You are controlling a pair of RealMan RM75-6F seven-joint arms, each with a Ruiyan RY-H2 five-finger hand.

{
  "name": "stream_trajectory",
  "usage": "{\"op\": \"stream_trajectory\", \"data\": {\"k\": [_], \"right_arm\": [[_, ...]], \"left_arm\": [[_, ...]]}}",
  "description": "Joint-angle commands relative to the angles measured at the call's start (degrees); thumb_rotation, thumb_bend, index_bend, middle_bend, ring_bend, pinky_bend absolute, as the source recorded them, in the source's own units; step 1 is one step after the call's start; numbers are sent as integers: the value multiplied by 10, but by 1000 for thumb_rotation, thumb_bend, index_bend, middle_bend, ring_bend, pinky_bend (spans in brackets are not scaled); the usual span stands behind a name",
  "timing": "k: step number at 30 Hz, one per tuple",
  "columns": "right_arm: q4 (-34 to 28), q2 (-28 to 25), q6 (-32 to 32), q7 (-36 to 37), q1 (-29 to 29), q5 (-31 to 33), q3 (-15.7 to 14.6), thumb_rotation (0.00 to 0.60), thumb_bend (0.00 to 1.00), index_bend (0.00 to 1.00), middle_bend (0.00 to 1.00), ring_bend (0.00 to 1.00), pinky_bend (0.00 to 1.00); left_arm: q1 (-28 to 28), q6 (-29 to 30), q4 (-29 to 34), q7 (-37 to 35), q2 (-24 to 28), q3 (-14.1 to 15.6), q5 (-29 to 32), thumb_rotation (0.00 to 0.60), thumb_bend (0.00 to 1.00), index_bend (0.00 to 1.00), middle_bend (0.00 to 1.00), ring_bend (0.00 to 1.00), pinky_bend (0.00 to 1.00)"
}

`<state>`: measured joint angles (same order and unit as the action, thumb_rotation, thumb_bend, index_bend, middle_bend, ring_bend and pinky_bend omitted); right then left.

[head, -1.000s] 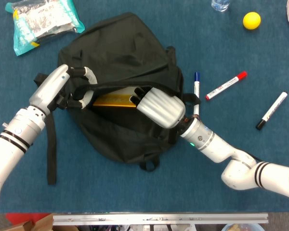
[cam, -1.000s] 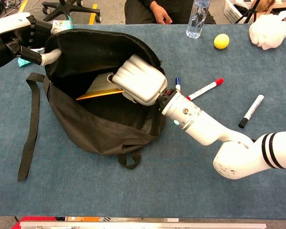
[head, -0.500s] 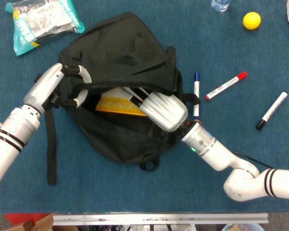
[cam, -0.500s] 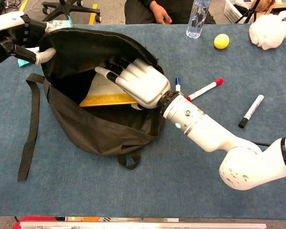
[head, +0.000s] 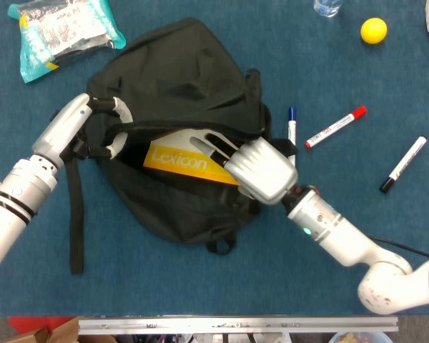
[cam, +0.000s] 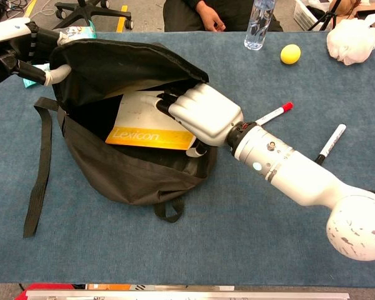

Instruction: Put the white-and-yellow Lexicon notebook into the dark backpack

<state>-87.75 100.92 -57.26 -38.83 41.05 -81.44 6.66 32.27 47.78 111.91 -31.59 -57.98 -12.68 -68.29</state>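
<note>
Notebook lying in the backpack's mouth, right hand leaving it

The Lexicon notebook (cam: 151, 128) lies inside the open mouth of the dark backpack (cam: 131, 169), directly ahead of the right hand (cam: 203, 114), whose fingers are still over its white upper part but no longer grip it. The left hand (head: 93, 128), at the far side of the opening from the right hand, holds the rim up. The notebook seems largely in; the right hand has let go and is withdrawing.
</note>
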Motion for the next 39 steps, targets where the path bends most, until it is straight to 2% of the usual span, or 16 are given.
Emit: {"op": "stream_trajectory", "data": {"k": [1,8,12,16,21,24,27,31,35,39], "right_arm": [[-43,-35,6,15,-12,12,-12,600,0,139,288,151,349],[-112,-104,-31,60,-42,-33,-52,600,0,204,348,202,383],[-159,-167,-64,87,-66,-75,-82,600,0,277,390,247,438],[-188,-226,-110,116,-92,-124,-109,600,0,345,434,291,456],[-206,-292,-169,147,-127,-174,-132,600,0,380,462,318,475],[-208,-314,-193,156,-141,-184,-132,600,0,384,467,324,475],[-208,-330,-212,163,-155,-185,-125,600,0,384,468,324,475],[-203,-345,-226,171,-169,-172,-113,600,0,384,468,324,475],[-193,-363,-232,176,-183,-148,-102,600,0,384,468,324,475],[-185,-381,-234,179,-197,-121,-95,600,0,384,468,324,475]], "left_arm": [[0,-1,-1,1,-1,1,-1,600,488,779,486,358,275],[-1,-6,-7,6,-4,9,-2,600,487,764,485,357,275],[-2,-11,-14,9,-4,17,-14,600,484,706,478,354,275],[1,-24,-22,22,-1,31,-43,600,481,511,407,315,275],[9,-43,-23,57,8,54,-82,600,412,239,247,181,239],[10,-36,-20,103,5,64,-88,600,362,90,164,108,197],[8,-15,-11,175,-6,72,-78,600,327,8,107,63,171],[6,5,7,225,-12,76,-60,600,298,0,73,39,152],[-1,26,13,230,-12,73,-50,600,297,0,70,37,149],[-21,73,-1,236,-27,70,-52,600,297,0,85,54,150]]}}
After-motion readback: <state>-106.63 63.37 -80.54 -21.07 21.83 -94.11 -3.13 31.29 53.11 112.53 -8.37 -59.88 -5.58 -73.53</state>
